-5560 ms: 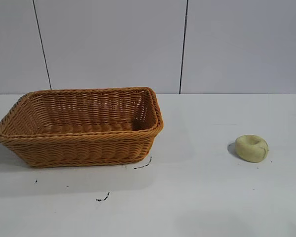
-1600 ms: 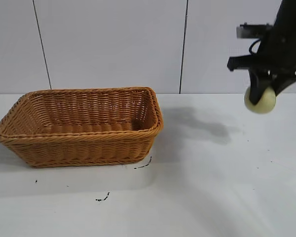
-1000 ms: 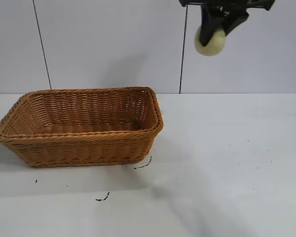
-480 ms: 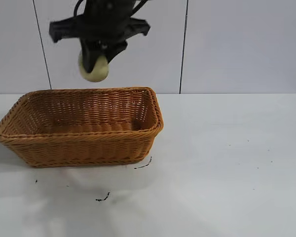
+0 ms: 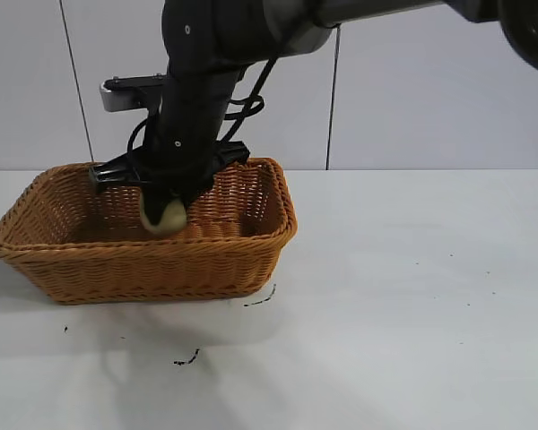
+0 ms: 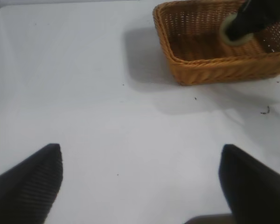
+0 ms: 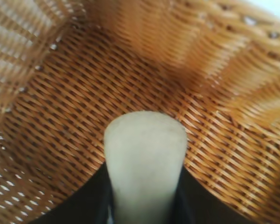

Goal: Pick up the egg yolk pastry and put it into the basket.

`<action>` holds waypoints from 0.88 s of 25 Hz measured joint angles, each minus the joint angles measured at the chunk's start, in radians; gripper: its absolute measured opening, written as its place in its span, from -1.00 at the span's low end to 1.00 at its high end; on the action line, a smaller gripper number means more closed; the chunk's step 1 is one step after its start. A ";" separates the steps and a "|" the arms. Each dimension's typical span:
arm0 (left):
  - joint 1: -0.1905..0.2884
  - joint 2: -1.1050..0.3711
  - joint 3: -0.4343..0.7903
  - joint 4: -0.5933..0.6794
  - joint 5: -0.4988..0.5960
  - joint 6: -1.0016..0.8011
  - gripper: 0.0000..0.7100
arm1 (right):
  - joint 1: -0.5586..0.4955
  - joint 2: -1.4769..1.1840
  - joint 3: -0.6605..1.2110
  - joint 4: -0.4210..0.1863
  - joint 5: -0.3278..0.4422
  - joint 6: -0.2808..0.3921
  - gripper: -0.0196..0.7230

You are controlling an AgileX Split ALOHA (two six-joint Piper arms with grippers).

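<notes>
While the left gripper (image 6: 140,186) is waiting far off to the side with its two fingers spread wide and nothing between them, the right arm is doing all the work. The basket (image 5: 36,255) is sitting on the left part of the white table (image 5: 412,305). The right gripper (image 5: 164,210) is reaching down inside the basket, and it is squeezing the egg yolk pastry (image 5: 164,216) between its two dark fingers. The pastry is hanging inside the basket, below the rim. How near it is to the woven floor is hard to tell. In the right wrist view, the pastry (image 7: 145,163) is sitting snug between the fingers with the basket floor right behind it.

To do this step well, the gripper should probably go down a little more, slowly, so the soft pastry is not falling far. Then the fingers should be opening gently and the arm lifting straight up, keeping away from the basket walls.

Half a second ago the pastry was being held above the back rim. Now it is down inside. The basket is sitting in the same spot.
</notes>
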 joint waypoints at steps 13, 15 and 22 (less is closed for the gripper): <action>0.000 0.000 0.000 0.000 0.000 0.000 0.95 | -0.157 -0.001 -0.324 -0.040 0.292 -0.007 0.92; 0.000 0.000 0.000 0.000 0.000 0.000 0.95 | -0.213 -0.001 -0.325 -0.040 0.314 -0.012 0.92; 0.000 0.000 0.000 0.000 0.000 0.000 0.95 | -0.429 -0.001 -0.325 -0.032 0.320 -0.028 0.92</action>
